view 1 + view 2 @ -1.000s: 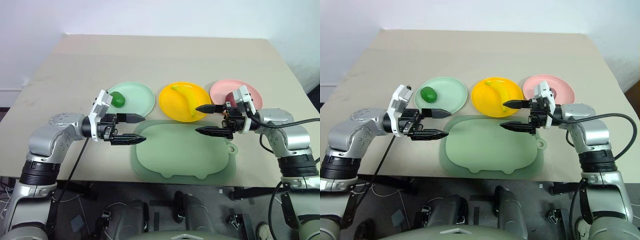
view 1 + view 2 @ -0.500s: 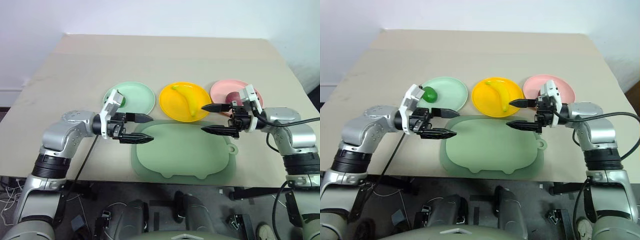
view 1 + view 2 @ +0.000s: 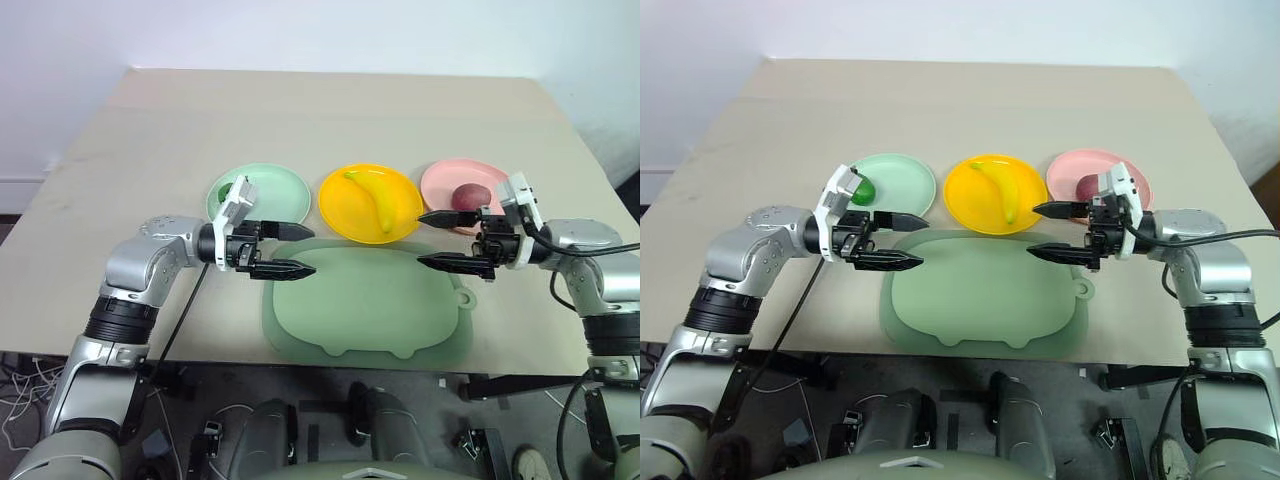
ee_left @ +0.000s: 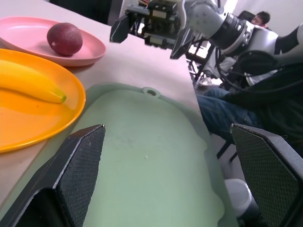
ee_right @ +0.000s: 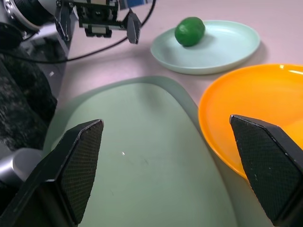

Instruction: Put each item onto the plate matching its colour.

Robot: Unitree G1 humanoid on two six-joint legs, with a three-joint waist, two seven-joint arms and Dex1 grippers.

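Plates number three, set in a row across the tan counter (image 3: 330,110): a mint green plate (image 3: 280,197) at the robot's left, a yellow plate (image 3: 350,212) in the middle, a pink plate (image 3: 445,178) at the right. Each carries one toy food, three in all. The green bumpy oval (image 3: 862,190) lies on the mint plate, partly hidden behind the left wrist. The banana (image 3: 374,198) lies along the yellow plate, and the dark red fruit (image 3: 470,196) sits on the pink plate. So every item rests on the plate of its own colour.

One large sage-green tray (image 3: 365,310) with a small loop at its right edge lies nearer the robot than the plates, and nothing lies on it.

Two grippers hang over the tray's far corners, pointing toward each other. The left gripper (image 3: 295,250) has its two black fingers spread wide and holds nothing, just in front of the mint plate. The right gripper (image 3: 438,240) likewise has its fingers spread and empty, just in front of the pink plate.

A seated person's dark trouser legs (image 4: 227,101) show in the left wrist view beyond the counter edge.
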